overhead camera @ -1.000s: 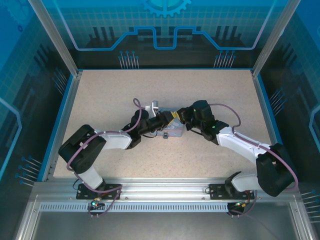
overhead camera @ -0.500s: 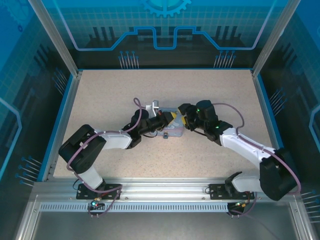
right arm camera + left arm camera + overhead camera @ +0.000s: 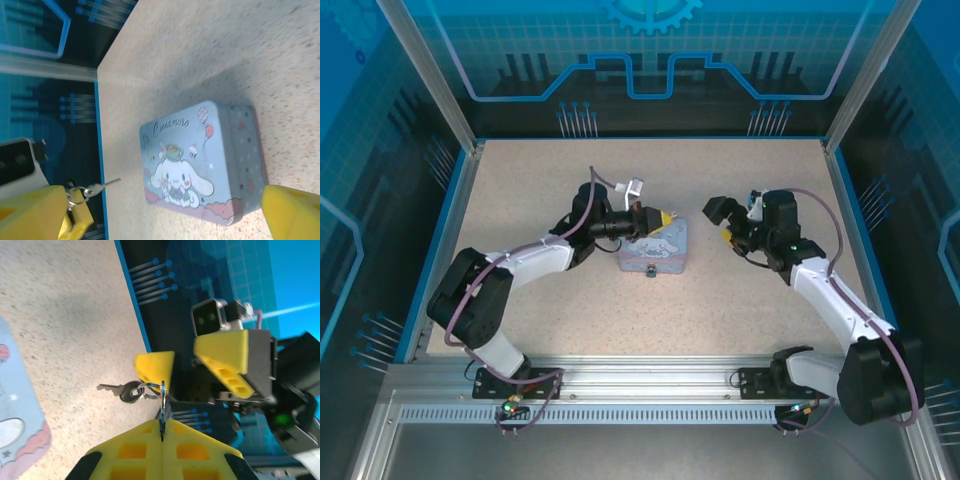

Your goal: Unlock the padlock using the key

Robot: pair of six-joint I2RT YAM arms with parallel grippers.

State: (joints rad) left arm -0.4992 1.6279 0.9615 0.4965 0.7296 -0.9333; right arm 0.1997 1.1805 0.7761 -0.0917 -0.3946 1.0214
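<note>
Left fingers [image 3: 125, 450] clench a small wire ring [image 3: 149, 388], the tiny dark metal key [image 3: 114, 388] dangling from it above the surface [image 3: 60, 315]; right fingers [image 3: 222, 357] stand released. The key is probably light, stiff and slippery, best pinched at its round bow.

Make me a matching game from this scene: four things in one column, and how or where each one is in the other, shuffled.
Things:
1. pale blue cartoon tin box
2. tiny dark grey metal padlock
3. left arm's yellow fingers
4. right arm's yellow fingers

States:
A. spread open, holding nothing
B. lying flat on the speckled table, picture up
C. at the tin's near side wall
D. pinched shut on a small ring with one dark metal key

Pairs: 1-B, 2-C, 3-D, 4-A
</note>
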